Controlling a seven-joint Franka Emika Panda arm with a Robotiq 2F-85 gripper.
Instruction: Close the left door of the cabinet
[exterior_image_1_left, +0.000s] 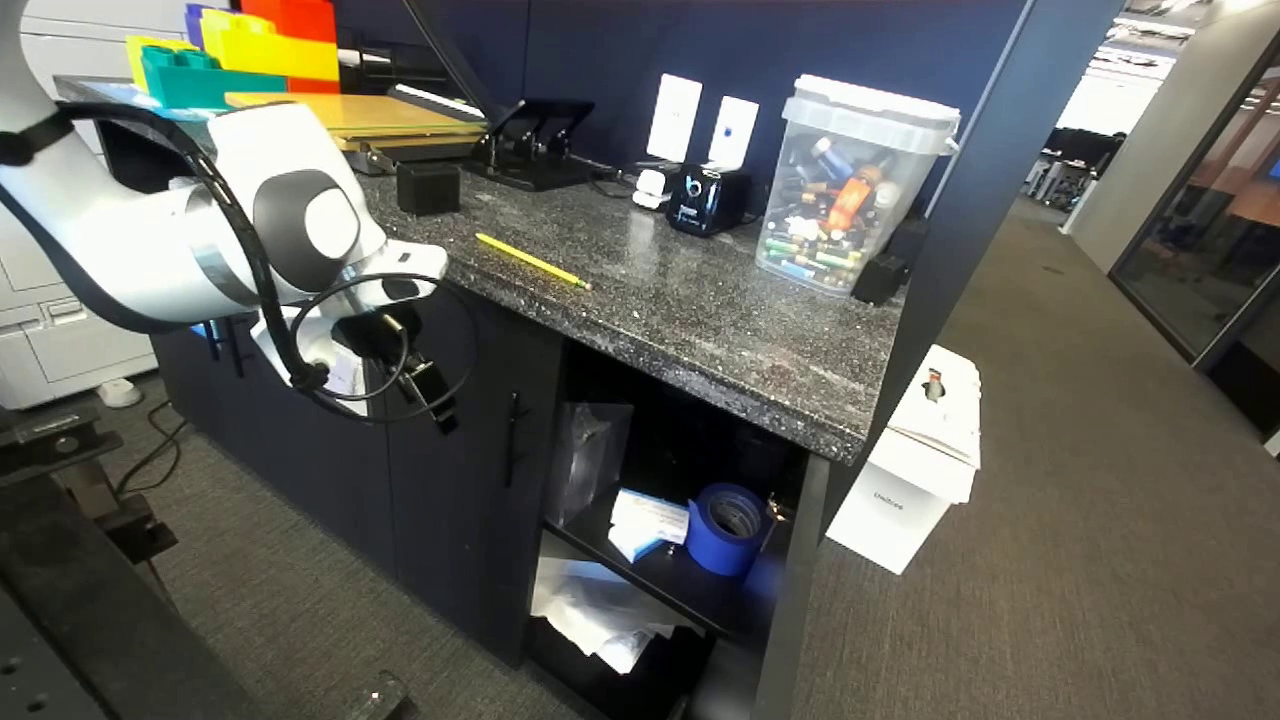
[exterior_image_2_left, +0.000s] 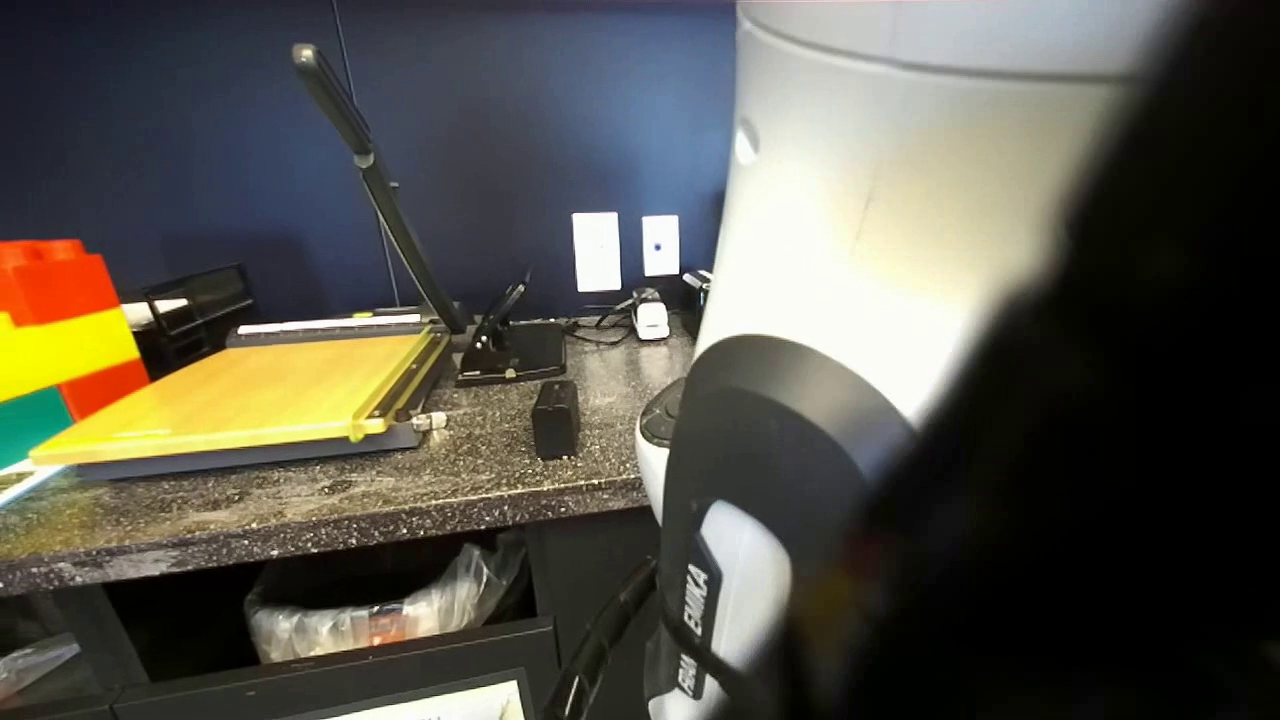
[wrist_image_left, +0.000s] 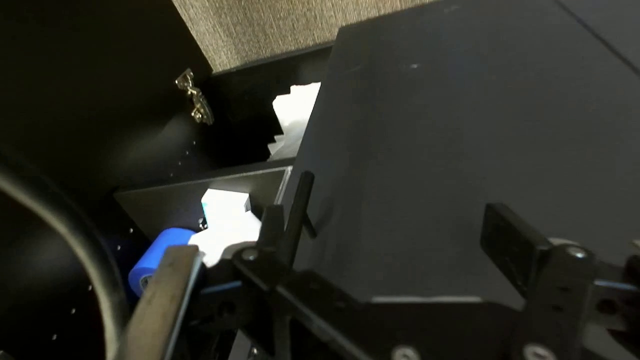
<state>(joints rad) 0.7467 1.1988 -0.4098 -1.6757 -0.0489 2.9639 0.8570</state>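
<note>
The left door (exterior_image_1_left: 465, 510) stands just left of the cabinet's (exterior_image_1_left: 215, 400) uncovered opening in an exterior view, looking flush with the dark panel (exterior_image_1_left: 320, 470) beside it. The gripper (wrist_image_left: 383, 221) is in front of that door with its fingers (wrist_image_left: 272, 227) spread wide; in the wrist view one finger appears just beside the handle (wrist_image_left: 301, 205), but whether the two touch cannot be told. Blue tape (exterior_image_1_left: 708, 550) rests on the shelf (exterior_image_1_left: 668, 578) inside the opening, and a yellow pencil (exterior_image_1_left: 535, 262) lies on the desk (exterior_image_1_left: 690, 320) above, near its front edge.
</note>
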